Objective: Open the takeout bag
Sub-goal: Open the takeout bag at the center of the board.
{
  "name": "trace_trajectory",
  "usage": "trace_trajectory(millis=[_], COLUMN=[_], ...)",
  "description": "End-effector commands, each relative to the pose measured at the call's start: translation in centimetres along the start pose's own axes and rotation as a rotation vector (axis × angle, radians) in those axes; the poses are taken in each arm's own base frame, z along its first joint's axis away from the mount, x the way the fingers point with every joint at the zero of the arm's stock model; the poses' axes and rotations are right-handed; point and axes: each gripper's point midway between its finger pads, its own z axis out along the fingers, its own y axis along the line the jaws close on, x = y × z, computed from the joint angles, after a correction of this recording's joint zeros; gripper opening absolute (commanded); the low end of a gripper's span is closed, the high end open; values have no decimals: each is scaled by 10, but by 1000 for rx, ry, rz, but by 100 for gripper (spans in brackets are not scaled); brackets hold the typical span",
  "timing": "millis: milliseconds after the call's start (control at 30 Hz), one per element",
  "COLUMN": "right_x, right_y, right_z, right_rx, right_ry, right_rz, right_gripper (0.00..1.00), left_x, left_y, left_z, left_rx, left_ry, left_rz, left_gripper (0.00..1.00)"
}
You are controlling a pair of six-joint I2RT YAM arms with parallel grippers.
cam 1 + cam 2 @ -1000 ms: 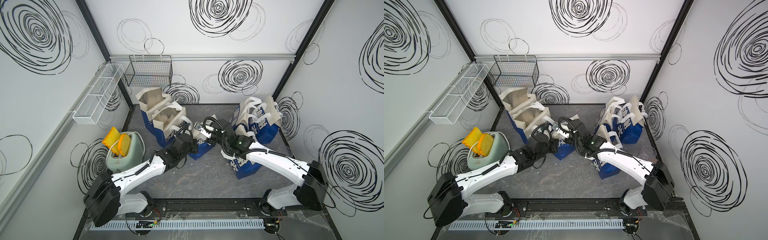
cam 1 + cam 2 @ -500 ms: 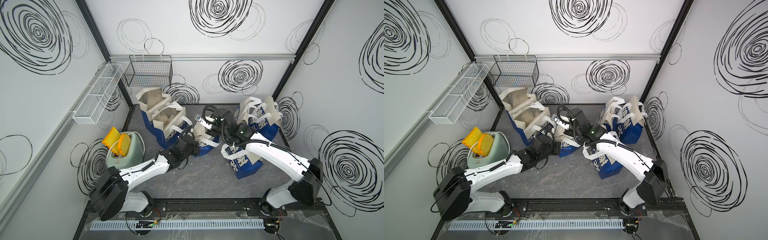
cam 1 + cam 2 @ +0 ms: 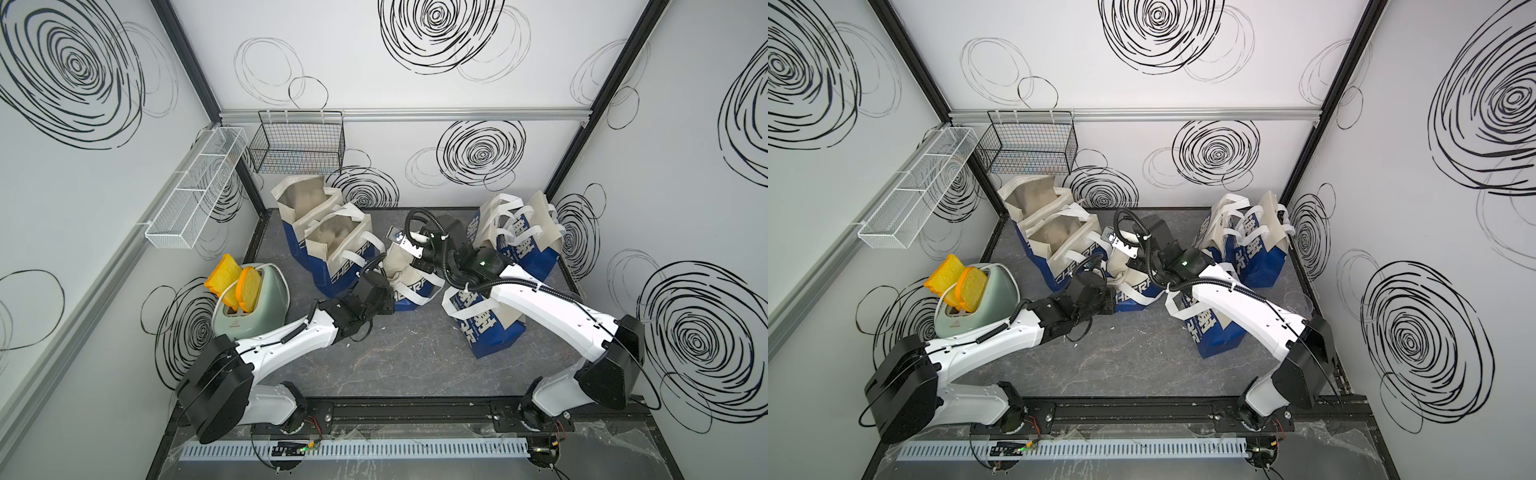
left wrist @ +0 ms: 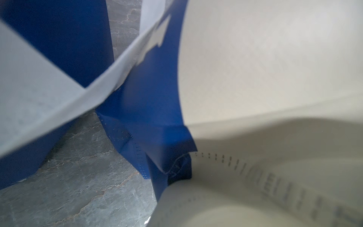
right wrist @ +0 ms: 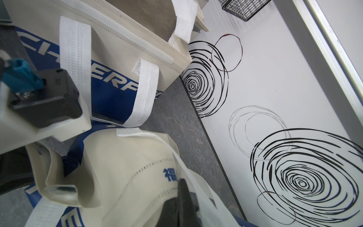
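Centre of table (image 3: 415,361): bag (image 3: 411,296). Left gripper (image 3: 384,284) pinched tight on near rim, right gripper (image 3: 422,266) likewise on far rim. Right arm has pulled rearward since second ago. Mouth gapes wider, so opening under way, unfinished.

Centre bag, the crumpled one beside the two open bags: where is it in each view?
In a top view: bag mid-floor, right of the open bags.
In a top view: bag slightly left of picture centre.
Left wrist: close up, its cream wall fills much of the picture.
Right wrist: crumpled cream top nearest the camera.
Shared landmark: grey marbled floor.
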Motion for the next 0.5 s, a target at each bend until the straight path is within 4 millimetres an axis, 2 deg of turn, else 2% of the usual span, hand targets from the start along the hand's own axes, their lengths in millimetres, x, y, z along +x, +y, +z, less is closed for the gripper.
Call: trace_trajectory(millis=[0,100,167,200,333,467], right_x=[-56,-53,-44,-38,-15,3], right_y=[-79,-73,-64,-58,-46,-35], right_z=[-41,-44,-48,-52,-74,-94], right_rx=[227,202,180,162,156,142], right_ry=[-194,-199,-196,-200,-230,-241], right_rz=[85,112,142,160,239,288], right_gripper=[4,29,43,47,49,46], left_x=[75,63,50,42,11,-11], left_y=[53,44,36,31,15,4], left_z=[0,-3,-7,-10,-20,-26], left_rx=[-199,-176,-157,-147,-106,-72], left_ry=[271,246,225,210,158,119], left_rz=[83,79,78,74,50,13], left_gripper=[0,0,0,0,0,0])
